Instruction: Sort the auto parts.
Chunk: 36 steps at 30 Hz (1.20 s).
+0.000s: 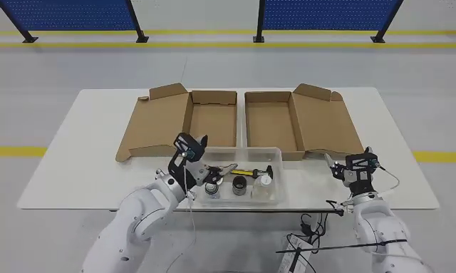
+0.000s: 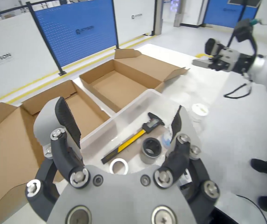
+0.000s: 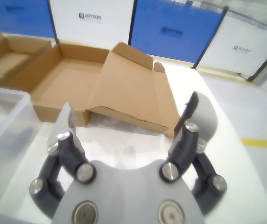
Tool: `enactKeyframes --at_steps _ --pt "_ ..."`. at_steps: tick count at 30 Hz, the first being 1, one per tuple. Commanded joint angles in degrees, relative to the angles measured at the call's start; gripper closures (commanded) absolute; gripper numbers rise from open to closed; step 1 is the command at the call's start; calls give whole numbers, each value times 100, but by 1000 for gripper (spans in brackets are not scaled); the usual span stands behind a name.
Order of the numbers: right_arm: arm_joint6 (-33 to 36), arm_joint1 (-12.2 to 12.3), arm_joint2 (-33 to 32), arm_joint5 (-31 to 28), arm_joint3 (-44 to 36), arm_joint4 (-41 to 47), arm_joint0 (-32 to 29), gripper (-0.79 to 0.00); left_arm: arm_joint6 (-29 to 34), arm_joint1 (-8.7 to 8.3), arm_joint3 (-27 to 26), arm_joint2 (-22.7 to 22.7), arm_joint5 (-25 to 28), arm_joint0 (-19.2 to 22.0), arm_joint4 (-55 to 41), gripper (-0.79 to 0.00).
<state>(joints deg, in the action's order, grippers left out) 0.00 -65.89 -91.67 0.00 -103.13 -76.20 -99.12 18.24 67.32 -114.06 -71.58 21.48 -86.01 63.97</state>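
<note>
Clear plastic bin (image 1: 275, 153) at the near edge of the desk (image 1: 85, 152) holds a caliper (image 2: 135, 138), metal sleeve (image 2: 151, 149) and white ring (image 2: 118, 166); my left gripper (image 2: 120, 117) hangs over them with fingers apart, and the right gripper (image 3: 131, 108) is likewise spread, so I judge a first pick comes next: lower squarely onto the sleeve.

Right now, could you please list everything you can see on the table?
Table: one, white, under everything.
Boxes: two, brown, open, side by side behind the bin.
Bin: one, clear, at the near edge.
Caliper: one, black and yellow, in the bin.
Sleeve: one, grey with a dark bore, in the bin.
Ring: one, white, in the bin.
Bottles: two, one clear with a white cap, one with a dark top, in the bin.
Left gripper: open, over the bin.
Right gripper: open, over the table beside the bin.
</note>
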Motion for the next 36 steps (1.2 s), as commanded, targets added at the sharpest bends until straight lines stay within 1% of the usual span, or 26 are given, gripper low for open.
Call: enactKeyframes --at_steps 1,5,8,18,24,36 --pt "0 0 0 0 0 0 0 -785 136 12 -34 158 81 40 -149 -785" --pt "0 0 0 0 0 0 0 -785 372 33 -58 440 184 133 -342 -785" --pt "0 0 0 0 0 0 0 -785 430 44 -8 612 225 176 -294 -785" --pt "0 0 0 0 0 0 0 -785 377 79 268 1130 353 330 78 -785" --pt "0 0 0 0 0 0 0 -785 144 124 572 1361 214 533 369 -785" --pt "0 0 0 0 0 0 0 -785 20 231 1161 1787 -113 844 599 -785"
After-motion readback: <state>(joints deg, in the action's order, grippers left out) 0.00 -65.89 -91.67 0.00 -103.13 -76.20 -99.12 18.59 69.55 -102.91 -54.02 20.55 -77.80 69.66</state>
